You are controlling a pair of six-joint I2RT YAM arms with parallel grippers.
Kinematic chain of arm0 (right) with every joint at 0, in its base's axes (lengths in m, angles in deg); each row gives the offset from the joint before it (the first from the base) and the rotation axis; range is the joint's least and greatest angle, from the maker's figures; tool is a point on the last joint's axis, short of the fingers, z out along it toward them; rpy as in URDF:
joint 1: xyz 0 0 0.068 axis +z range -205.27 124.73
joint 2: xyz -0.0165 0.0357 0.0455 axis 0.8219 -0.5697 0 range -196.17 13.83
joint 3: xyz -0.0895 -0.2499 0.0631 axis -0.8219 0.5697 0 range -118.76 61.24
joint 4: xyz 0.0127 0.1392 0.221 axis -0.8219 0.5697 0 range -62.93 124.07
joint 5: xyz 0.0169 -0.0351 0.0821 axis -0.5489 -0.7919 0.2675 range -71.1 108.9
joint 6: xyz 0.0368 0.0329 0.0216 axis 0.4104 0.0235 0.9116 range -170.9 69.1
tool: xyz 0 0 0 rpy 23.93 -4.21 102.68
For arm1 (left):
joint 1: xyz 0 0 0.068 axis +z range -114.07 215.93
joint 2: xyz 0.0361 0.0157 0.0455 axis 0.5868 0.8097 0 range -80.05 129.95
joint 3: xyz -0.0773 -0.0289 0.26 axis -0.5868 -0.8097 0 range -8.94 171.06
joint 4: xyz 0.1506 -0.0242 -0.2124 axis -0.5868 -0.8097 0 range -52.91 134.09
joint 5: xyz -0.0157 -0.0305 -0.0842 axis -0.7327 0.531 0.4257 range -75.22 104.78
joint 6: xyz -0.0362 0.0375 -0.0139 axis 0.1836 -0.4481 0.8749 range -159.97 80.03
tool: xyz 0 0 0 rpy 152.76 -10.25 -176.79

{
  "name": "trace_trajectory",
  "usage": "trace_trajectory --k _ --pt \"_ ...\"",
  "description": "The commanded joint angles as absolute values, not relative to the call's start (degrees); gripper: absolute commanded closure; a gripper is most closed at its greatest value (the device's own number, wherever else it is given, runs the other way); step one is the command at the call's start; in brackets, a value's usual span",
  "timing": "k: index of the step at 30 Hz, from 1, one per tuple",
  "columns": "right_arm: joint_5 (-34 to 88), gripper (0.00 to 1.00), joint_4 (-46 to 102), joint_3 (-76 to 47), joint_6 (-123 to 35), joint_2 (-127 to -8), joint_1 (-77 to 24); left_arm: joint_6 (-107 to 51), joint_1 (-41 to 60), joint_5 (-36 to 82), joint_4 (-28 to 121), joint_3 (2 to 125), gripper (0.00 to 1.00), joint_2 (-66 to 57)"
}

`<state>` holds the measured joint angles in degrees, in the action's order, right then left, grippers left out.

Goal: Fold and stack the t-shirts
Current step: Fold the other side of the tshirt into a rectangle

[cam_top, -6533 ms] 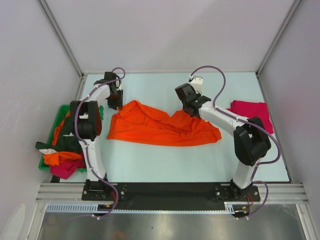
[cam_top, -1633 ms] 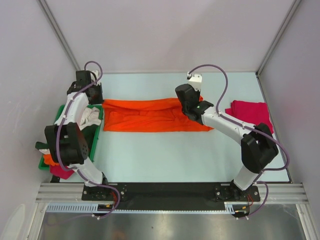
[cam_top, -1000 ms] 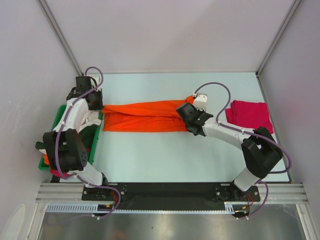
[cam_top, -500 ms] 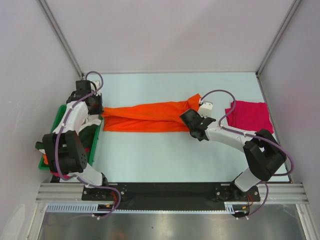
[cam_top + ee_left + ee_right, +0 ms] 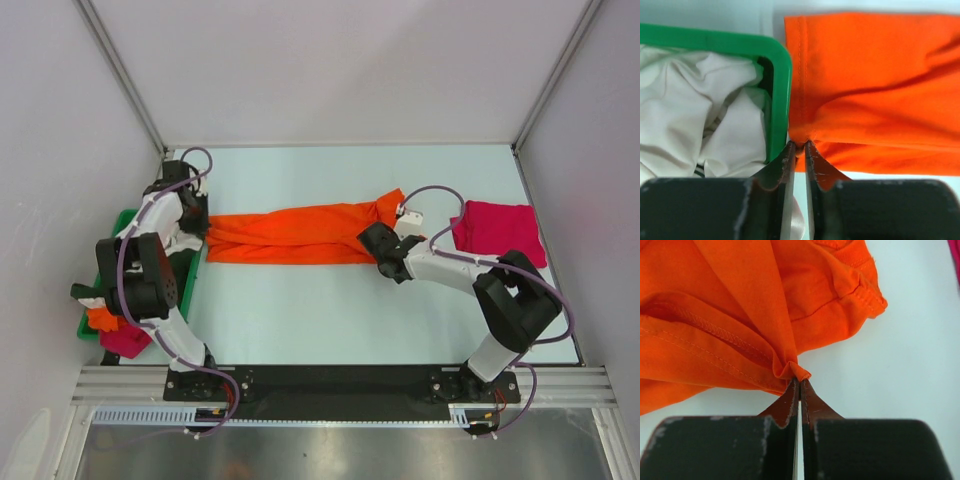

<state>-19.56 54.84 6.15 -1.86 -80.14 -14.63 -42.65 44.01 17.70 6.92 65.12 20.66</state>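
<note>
The bench [image 5: 330, 310] is pale, with a broad bare strip along its far edge and another along its near edge in front of my two bases

The bright orange t-shirt [image 5: 295, 233] is stretched into a long, narrow band across the middle of the bench, running from the left edge to a little past the centre. Its stitched left hem lies right alongside the outer wall of the green bin [image 5: 781, 85], which sits at the left edge; I cannot tell whether cloth and wall touch

The magenta-red t-shirt [image 5: 500, 230] lies folded near the right edge, well apart from the orange band, with bare bench between them

A cream t-shirt [image 5: 695, 100] is crumpled inside the far end of the bin, close under its rim

My right jaws are clenched tight on a gathered fold at the orange shirt's right end, just beside its ribbed edge, and cloth fans away from the tips. My left jaws stand only a thin slit apart, with a pucker of the left hem pinched at their tips, close beside the bin's corner
</note>
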Motion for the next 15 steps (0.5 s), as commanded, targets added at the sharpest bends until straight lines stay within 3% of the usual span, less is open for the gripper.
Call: trace_trajectory --k 1,5,7,9,10,13,15 --pt "-18.63 1.00 58.18 4.38 0.78 -81.62 -14.32 -43.22 44.37 18.38 6.48 69.45 0.78 21.90" --pt "-18.28 1.00 59.07 3.58 0.96 -82.15 -14.14 -43.31 44.28 20.14 6.65 69.98 0.46 21.38" --pt "-18.71 0.95 56.53 4.11 0.09 -80.92 -13.96 -43.05 44.28 21.54 6.91 70.51 0.39 20.42" --pt "-18.80 0.78 52.76 3.76 -2.81 -79.08 -14.40 -42.96 44.28 23.30 7.09 71.21 0.31 19.71" --pt "-19.06 0.58 51.69 3.15 -3.87 -78.72 -14.75 -42.35 44.28 24.70 7.26 72.34 0.29 19.36" --pt "-19.33 0.36 49.75 -1.75 -8.43 -79.07 -16.77 -40.85 44.28 26.81 7.35 75.42 0.26 19.27" --pt "-19.51 0.30 49.05 -4.75 -11.42 -80.55 -18.35 -40.32 44.11 28.22 7.44 77.96 0.26 20.84"
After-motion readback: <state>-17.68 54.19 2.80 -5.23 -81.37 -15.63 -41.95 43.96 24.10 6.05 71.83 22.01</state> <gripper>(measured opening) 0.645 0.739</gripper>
